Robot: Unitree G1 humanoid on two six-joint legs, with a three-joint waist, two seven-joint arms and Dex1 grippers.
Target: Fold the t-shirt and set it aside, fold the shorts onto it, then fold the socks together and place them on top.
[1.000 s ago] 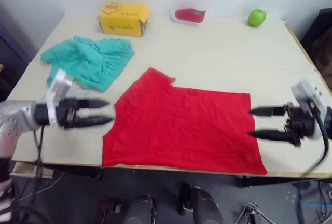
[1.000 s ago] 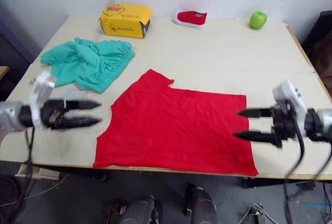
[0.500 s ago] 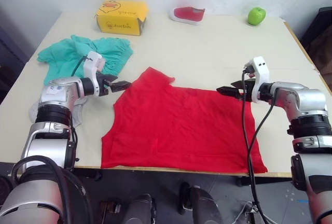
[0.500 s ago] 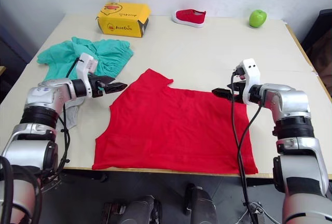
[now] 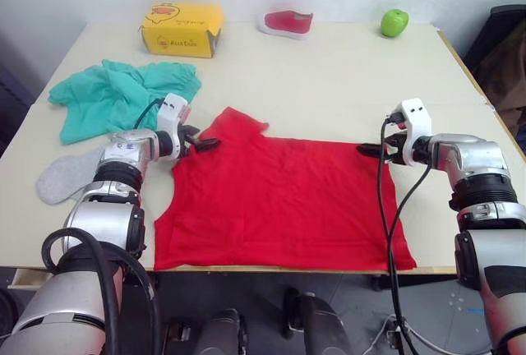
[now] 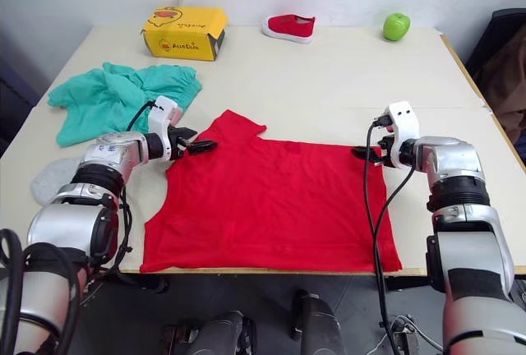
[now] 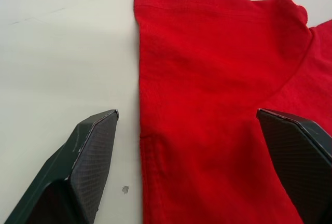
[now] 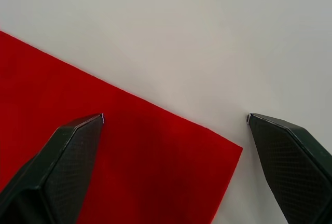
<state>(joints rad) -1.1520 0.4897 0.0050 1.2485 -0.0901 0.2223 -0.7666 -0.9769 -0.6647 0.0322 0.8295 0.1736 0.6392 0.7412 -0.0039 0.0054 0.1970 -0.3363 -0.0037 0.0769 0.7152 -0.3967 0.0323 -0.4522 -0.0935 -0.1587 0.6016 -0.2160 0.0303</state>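
The red t-shirt (image 5: pixel 279 199) lies spread flat in the middle of the table. My left gripper (image 5: pixel 205 141) is at its far left sleeve, open, with the sleeve's edge (image 7: pixel 207 68) between the spread fingers. At the shirt's far right corner (image 8: pixel 145 172) my right gripper (image 5: pixel 367 149) is also open, fingers either side of that corner. The teal shorts (image 5: pixel 115 96) lie crumpled at the back left. One light grey sock (image 5: pixel 62 176) rests near the table's left edge, beside my left arm.
A yellow box (image 5: pixel 181 29), a red-and-white shoe (image 5: pixel 285 21) and a green apple (image 5: pixel 394 21) stand along the table's far edge. A dark chair (image 5: pixel 501 43) is past the right side. The shirt's hem reaches the table's front edge (image 5: pixel 279 269).
Both grippers have moved from higher up beside the shirt down to its far corners. The left one now straddles the sleeve, the right one the corner.
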